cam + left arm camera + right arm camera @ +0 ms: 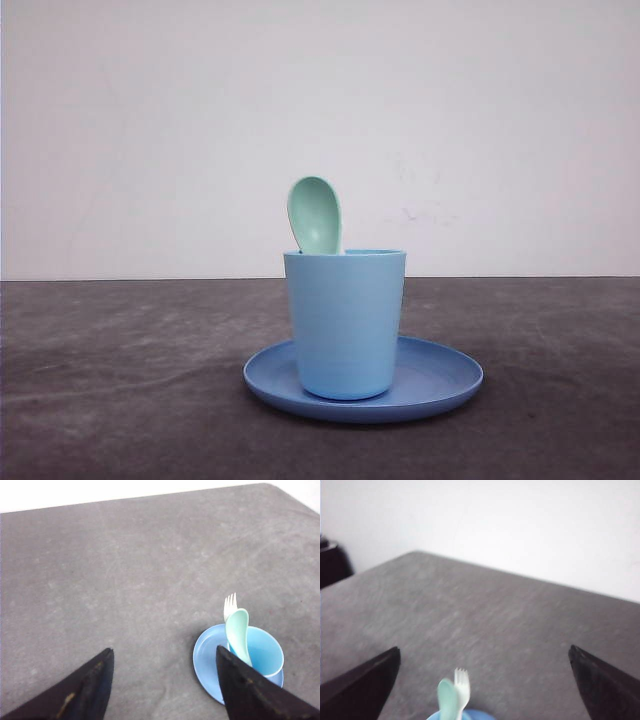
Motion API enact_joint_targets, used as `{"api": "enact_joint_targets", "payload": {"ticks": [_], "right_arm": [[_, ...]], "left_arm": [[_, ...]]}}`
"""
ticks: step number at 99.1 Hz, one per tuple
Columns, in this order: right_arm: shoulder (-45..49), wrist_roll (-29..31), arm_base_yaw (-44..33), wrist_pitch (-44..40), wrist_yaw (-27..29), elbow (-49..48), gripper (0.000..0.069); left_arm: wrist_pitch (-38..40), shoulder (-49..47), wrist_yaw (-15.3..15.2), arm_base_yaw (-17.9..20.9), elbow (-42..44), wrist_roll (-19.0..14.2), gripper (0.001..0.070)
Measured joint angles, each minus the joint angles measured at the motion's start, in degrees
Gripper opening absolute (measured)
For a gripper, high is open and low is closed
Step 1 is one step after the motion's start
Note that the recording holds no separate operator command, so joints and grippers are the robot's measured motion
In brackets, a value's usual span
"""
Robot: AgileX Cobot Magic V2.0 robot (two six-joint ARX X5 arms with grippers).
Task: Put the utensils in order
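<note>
The round blue plate lies nearest the front camera on the grey table, with the light blue cup upright on it. The mint-green spoon stands in the cup, bowl up, leaning toward 11 o'clock. Seen from the front, the spoon covers the white fork; the left wrist view shows its tines beside the spoon. The left gripper and right gripper both hang spread and empty.
</note>
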Motion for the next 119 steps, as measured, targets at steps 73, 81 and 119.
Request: {"api": "enact_joint_targets", "payload": {"ticks": [73, 81, 119], "right_arm": [[0.4, -0.4, 0.0, -3.3, 1.5, 0.0, 0.0003], [0.4, -0.4, 0.0, -3.3, 1.5, 0.0, 0.0003], [0.4, -0.4, 0.0, -3.3, 1.5, 0.0, 0.0003]], "left_arm": [[2.6, 0.0, 0.0, 0.0, 0.0, -0.6, 0.0021], [2.6, 0.0, 0.0, 0.0, 0.0, -0.6, 0.0021], [2.6, 0.0, 0.0, 0.0, 0.0, -0.6, 0.0021]]}}
